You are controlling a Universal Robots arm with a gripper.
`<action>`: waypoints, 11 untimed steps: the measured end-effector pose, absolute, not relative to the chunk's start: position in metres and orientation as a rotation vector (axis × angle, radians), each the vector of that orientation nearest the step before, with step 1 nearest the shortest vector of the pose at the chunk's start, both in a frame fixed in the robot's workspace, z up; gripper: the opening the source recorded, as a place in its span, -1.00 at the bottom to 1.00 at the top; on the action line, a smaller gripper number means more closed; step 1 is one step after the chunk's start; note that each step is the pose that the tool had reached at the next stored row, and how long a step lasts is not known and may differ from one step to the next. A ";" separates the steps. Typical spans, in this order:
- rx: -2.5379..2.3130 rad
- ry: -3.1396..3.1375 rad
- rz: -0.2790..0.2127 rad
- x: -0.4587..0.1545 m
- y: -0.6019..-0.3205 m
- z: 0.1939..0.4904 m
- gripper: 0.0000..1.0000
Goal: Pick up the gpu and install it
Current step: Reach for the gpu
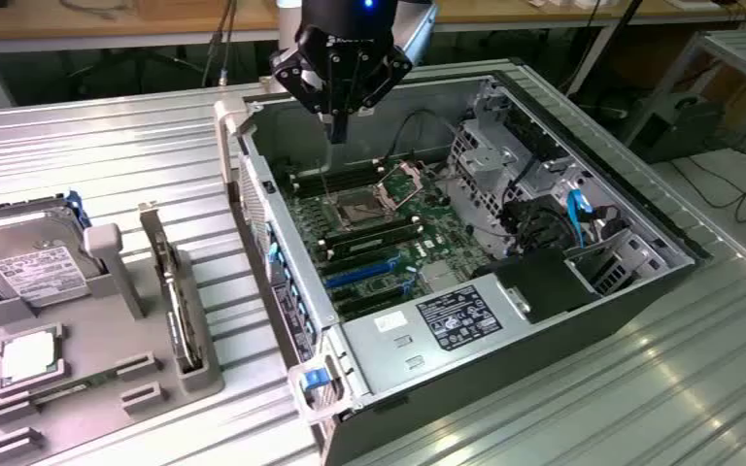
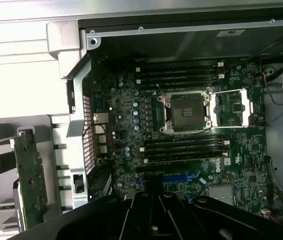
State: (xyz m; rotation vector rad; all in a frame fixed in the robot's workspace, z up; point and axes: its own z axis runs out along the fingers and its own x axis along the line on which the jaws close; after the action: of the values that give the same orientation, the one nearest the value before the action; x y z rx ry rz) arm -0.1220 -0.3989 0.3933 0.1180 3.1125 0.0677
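Pressed together and empty, my end effector [image 1: 337,128] hangs over the open computer case [image 1: 555,359], above the motherboard [image 1: 387,243] and near its bare processor socket [image 2: 186,111].

The gpu [image 1: 172,291] is well apart from my end effector, outside the case toward the exterior view's left. It stands on its long edge in a slot of the grey holder [image 1: 101,379] on the worktop [image 1: 101,155]. A hard drive [image 1: 30,262] sits further out in the same holder.

I judge the card light and stiff, but delicate. Its 2 faces carry small parts, and the wrist view shows the green component side [image 2: 29,175]. The connector edge sits down in the slot. I would pinch across its thin body at the free top edge, near the middle, so it hangs level and does not swing. The metal bracket at 1 end looks too narrow for a steady hold.
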 end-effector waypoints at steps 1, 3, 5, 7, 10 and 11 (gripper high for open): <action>0.118 3.112 0.068 -0.122 -0.399 0.393 -0.79; 0.118 3.113 0.068 -0.122 -0.399 0.393 -0.79; 0.118 3.113 0.068 -0.122 -0.399 0.393 -0.79; 0.118 3.113 0.068 -0.122 -0.399 0.393 -0.79; 0.118 3.112 0.068 -0.122 -0.399 0.393 -0.79; 0.118 3.112 0.068 -0.122 -0.399 0.393 -0.79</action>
State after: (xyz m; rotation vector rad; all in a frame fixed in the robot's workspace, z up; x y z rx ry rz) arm -0.1220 -0.3989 0.3933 0.1180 3.1125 0.0676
